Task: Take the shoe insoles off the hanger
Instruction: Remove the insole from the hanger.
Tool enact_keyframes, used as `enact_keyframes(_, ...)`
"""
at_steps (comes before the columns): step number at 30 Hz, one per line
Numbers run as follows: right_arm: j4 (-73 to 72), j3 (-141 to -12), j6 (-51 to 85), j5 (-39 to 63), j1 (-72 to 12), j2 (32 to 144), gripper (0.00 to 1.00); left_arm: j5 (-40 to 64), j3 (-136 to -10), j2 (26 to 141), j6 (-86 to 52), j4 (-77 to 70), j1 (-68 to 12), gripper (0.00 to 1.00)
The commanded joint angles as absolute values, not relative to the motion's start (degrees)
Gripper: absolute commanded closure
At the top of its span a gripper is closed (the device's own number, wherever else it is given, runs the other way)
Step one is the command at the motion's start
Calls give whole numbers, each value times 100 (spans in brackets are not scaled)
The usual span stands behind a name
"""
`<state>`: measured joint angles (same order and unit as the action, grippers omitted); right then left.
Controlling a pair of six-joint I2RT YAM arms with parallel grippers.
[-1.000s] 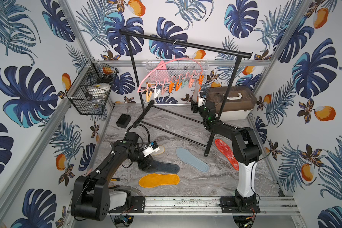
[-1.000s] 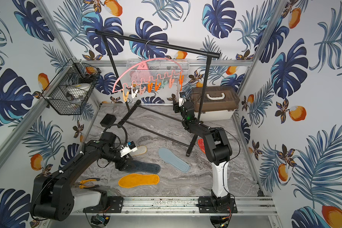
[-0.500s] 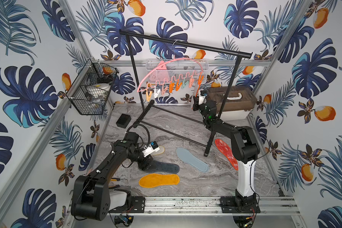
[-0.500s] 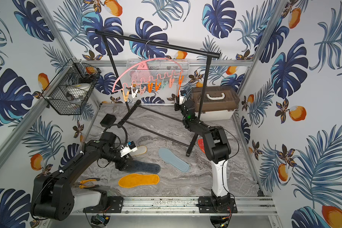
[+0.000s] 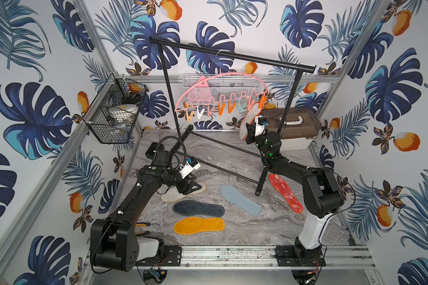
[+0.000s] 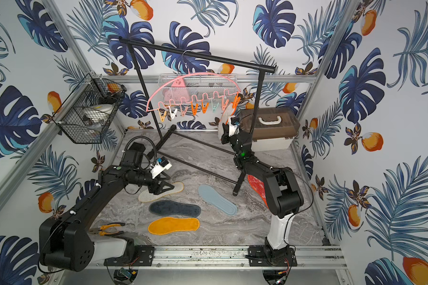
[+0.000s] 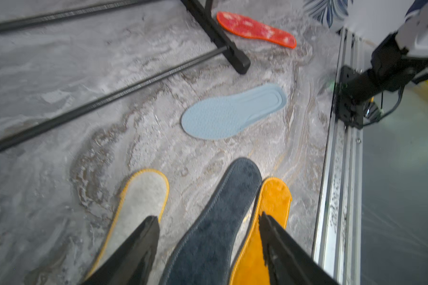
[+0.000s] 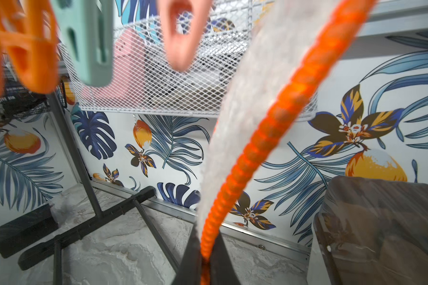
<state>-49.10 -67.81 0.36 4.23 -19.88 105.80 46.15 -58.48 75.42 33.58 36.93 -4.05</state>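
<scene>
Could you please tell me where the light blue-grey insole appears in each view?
Both top views: the light blue-grey insole lies flat on the table between the dark navy insole and the black garment rail's foot.
Left wrist: it lies past the dark navy insole's tip, towards that foot.
Right wrist: not in it.
Shared landmark: the black garment rail, visible in all four views.

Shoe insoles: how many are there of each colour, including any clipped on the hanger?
Orange fabric insole: 1
Dark navy fabric insole: 1
Cream fabric insole, yellow edge: 1
Light blue-grey insole: 1
Red insole: 1
Greyish-white insole, orange edge: 1
Total: 6
</scene>
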Motion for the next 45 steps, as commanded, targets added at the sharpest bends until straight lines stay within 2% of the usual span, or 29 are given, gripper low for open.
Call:
enact_keyframes(1, -4879, -6620, 367, 583, -2029, 10267, 92, 5203, -6045, 7666, 2057, 2066, -404, 28)
enact_keyframes(4, -4577, -6551, 524, 611, -2065, 10016, 92, 5378, -6262, 7904, 1464, 1115, -477, 26)
enact_keyframes(8, -4199, -6277, 575, 674, -2112, 9695, 92, 5359, -6737, 8375, 942, 749, -588, 26)
enact_keyframes(14, -3821, -5992, 232, 1004, -2205, 9313, 93, 5450, -6789, 8654, 73, -164, -769, 26)
enact_keyframes(19, -3828, -5643, 132, 1123, -2258, 9027, 93, 5414, -7041, 8741, 15, -130, -1037, 26)
enact_keyframes(29, -3445, -5252, -15, 1879, -2324, 8314, 93, 5405, -6734, 9000, -604, -1137, -1362, 26)
enact_keyframes(37, -2294, -5226, -365, 2769, -2329, 7587, 93, 5761, -6988, 9223, -1065, -1382, -1469, 27)
enact_keyframes(45, -1917, -5181, -371, 3339, -2326, 7297, 95, 6056, -7076, 9287, -1165, -1403, -1893, 27)
